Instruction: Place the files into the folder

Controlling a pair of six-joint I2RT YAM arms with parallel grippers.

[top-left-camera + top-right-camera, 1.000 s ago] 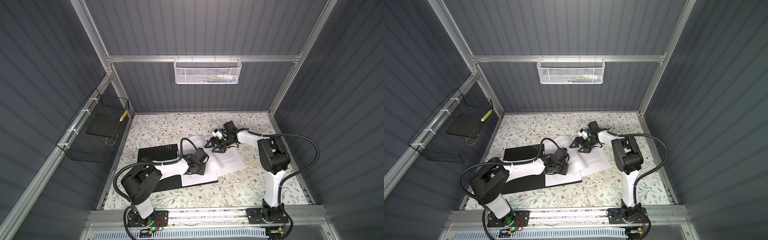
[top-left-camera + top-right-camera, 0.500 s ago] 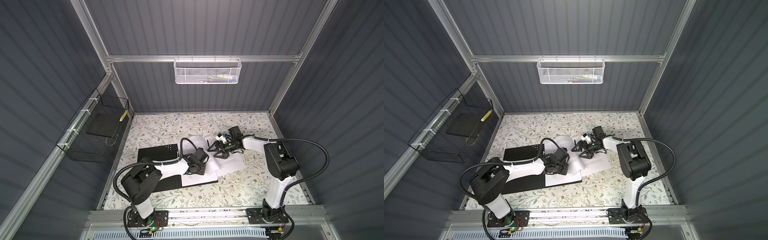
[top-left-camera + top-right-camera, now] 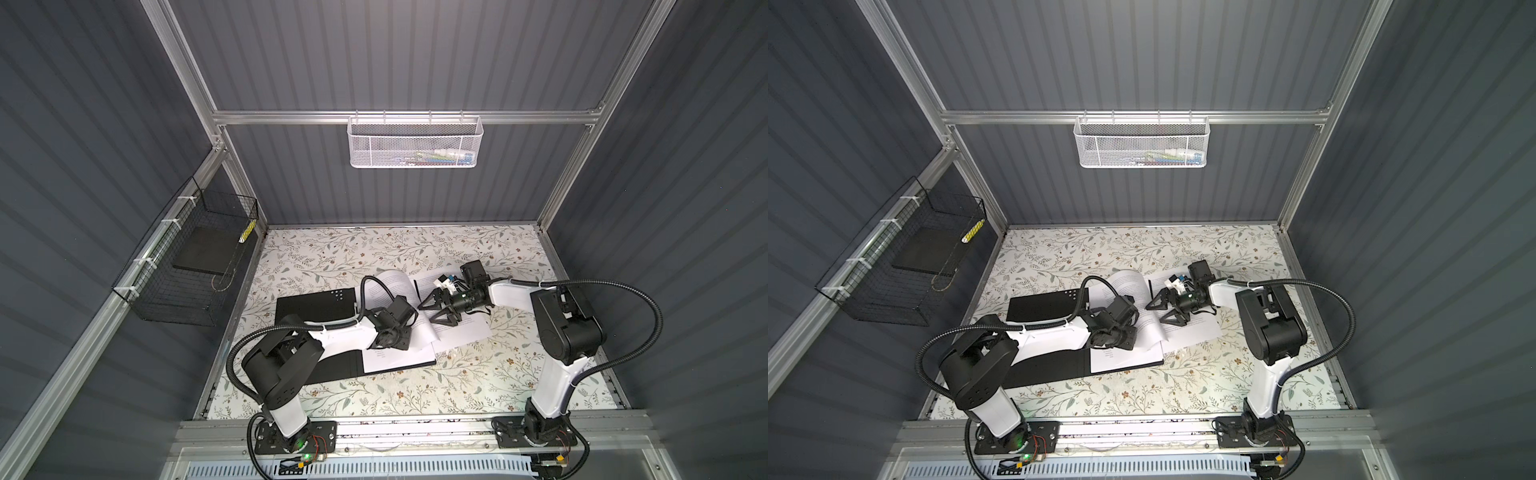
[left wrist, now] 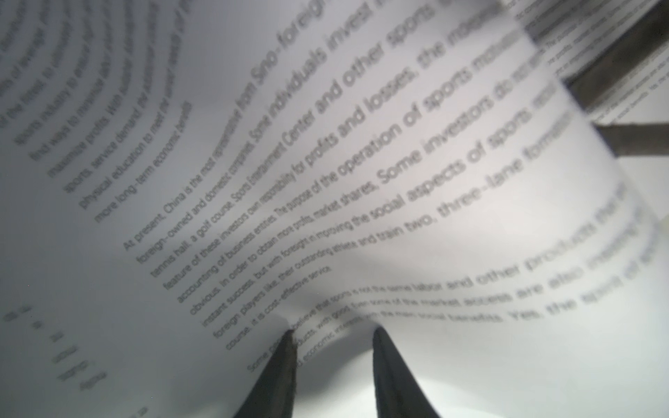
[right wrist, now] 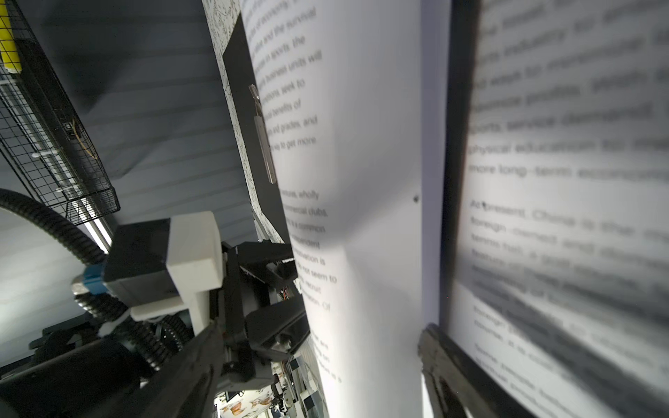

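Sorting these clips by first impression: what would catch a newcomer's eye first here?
One of the files, a white printed sheet, arches up off the floral table mid-scene, with the open right gripper at its edge. Just left of it the folder lies open, black inside up. The left gripper is set down on the files lying in it.

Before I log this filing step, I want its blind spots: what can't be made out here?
Left gripper: pinching or only pressing the files? Left wrist view is blurred; in both top views its own wrist covers the grip.
Sheet count: sheets overlap, partly under the left arm, in both top views.
Folder outside: faces down, only its black inside shows.
White mesh basket contents: too small in both top views.
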